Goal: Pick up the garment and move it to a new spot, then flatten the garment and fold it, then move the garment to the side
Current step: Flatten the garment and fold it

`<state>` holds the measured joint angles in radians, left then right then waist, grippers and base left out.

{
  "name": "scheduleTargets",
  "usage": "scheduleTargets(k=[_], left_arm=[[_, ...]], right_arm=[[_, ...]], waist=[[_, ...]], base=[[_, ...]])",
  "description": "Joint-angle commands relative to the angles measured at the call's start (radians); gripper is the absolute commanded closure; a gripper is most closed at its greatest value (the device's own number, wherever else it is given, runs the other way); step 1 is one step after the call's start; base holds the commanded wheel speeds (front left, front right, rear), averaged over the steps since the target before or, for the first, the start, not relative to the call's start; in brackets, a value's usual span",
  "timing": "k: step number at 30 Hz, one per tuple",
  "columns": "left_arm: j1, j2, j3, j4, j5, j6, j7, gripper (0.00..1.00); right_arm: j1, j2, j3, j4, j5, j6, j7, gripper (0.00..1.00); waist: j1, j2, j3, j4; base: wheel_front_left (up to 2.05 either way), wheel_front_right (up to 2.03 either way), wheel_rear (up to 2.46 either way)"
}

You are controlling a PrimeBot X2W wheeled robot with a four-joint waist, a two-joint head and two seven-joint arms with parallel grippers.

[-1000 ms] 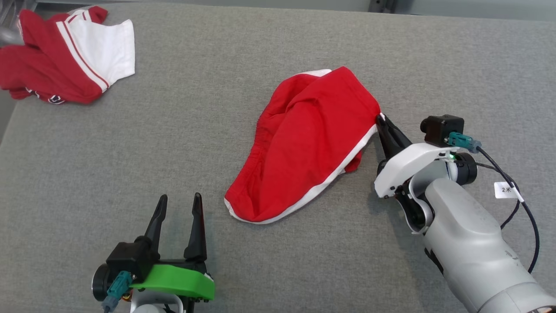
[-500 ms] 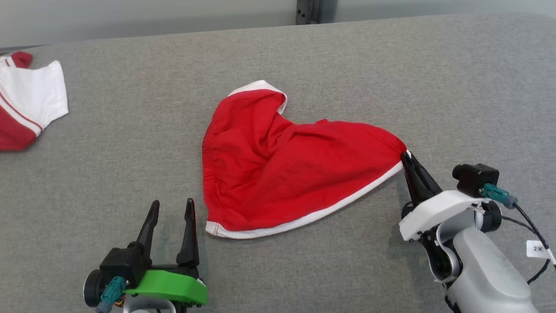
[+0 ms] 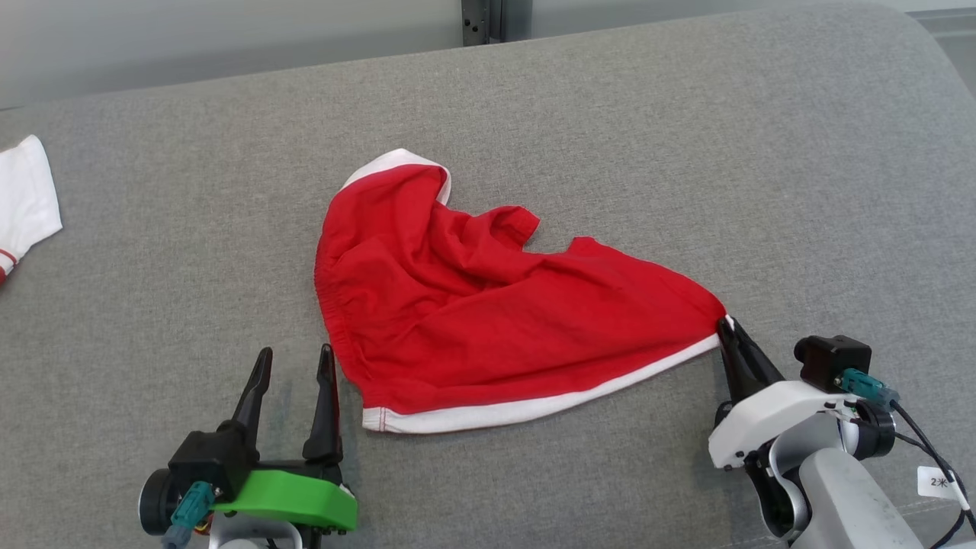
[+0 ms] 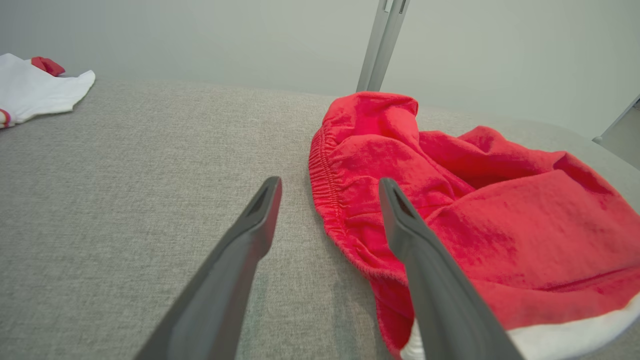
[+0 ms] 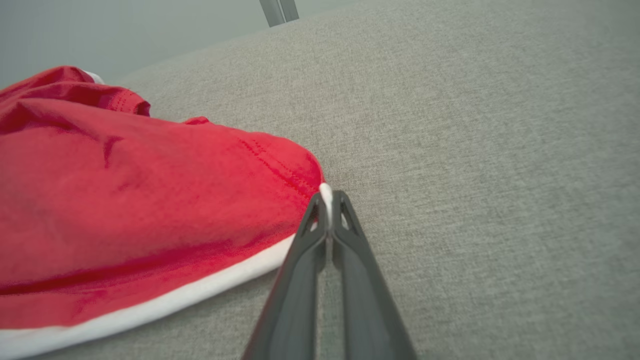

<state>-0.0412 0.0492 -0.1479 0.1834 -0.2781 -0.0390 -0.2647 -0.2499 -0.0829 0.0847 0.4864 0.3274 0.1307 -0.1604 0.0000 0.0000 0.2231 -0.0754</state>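
Gray fabric-covered desk (image 3: 686, 114) took up most of the head view. The garment (image 3: 488, 320), red shorts with white trim, lay rumpled near desk center, spread wide from the upper left down to the lower right. Its elastic waistband (image 3: 329, 305) ran down the left side. The white hem (image 3: 534, 408) ran along the near edge.

Right gripper (image 3: 726, 329) sat at the garment's far-right corner, fingers pinched together on the white hem tip. In the right wrist view the right gripper (image 5: 327, 197) had a sliver of white cloth caught between the closed fingertips. The red garment (image 5: 125, 190) stretched away to that view's left, low on the desk, and its corner was pulled to a point at the fingers.

Left gripper (image 3: 296, 351) was at the lower left, fingers spread wide and holding nothing. It was just beside the waistband's near end; I could not tell whether they touched. In the left wrist view the left gripper (image 4: 330, 183) pointed along the desk. The garment (image 4: 475, 200) lay on its right side, and the waistband edge fell in the gap between the fingers.

A second garment (image 3: 27, 198), white with a red stripe, lay at the far-left edge, well apart from the garment. A metal post (image 3: 480, 15) stood behind the desk.
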Motion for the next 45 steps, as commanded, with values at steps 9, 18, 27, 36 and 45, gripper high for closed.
scheduleTargets(k=[9,18,27,36,45], left_arm=[[0.016,0.002,0.026,-0.009,-0.001,-0.003,0.001,0.00],[0.048,0.002,0.025,-0.022,-0.012,0.004,0.001,0.00],[0.077,0.002,0.025,-0.033,-0.030,0.021,0.001,0.00],[0.110,0.002,0.027,-0.043,-0.043,0.031,0.001,0.00],[0.102,0.002,0.024,-0.036,-0.034,0.029,0.001,0.00]], right_arm=[[0.029,0.015,-0.092,-0.029,-0.101,0.000,-0.052,0.00],[0.044,0.014,-0.055,-0.184,-0.169,0.000,-0.104,0.00],[0.092,0.023,-0.007,-0.270,-0.200,0.000,-0.105,0.00],[0.120,0.032,-0.013,-0.284,-0.181,0.000,-0.105,0.00],[0.118,0.032,-0.018,-0.278,-0.167,0.000,-0.105,0.00]], waist=[[0.0000,0.0000,-0.046,-0.005],[0.0000,0.0000,-0.120,0.008],[0.0000,0.0000,-0.165,0.038],[0.0000,0.0000,-0.179,0.060],[0.0000,0.0000,-0.171,0.066]], base=[[0.00,0.00,0.00],[0.00,0.00,0.00],[0.00,0.00,0.00],[0.00,0.00,0.00],[0.00,0.00,0.00]])
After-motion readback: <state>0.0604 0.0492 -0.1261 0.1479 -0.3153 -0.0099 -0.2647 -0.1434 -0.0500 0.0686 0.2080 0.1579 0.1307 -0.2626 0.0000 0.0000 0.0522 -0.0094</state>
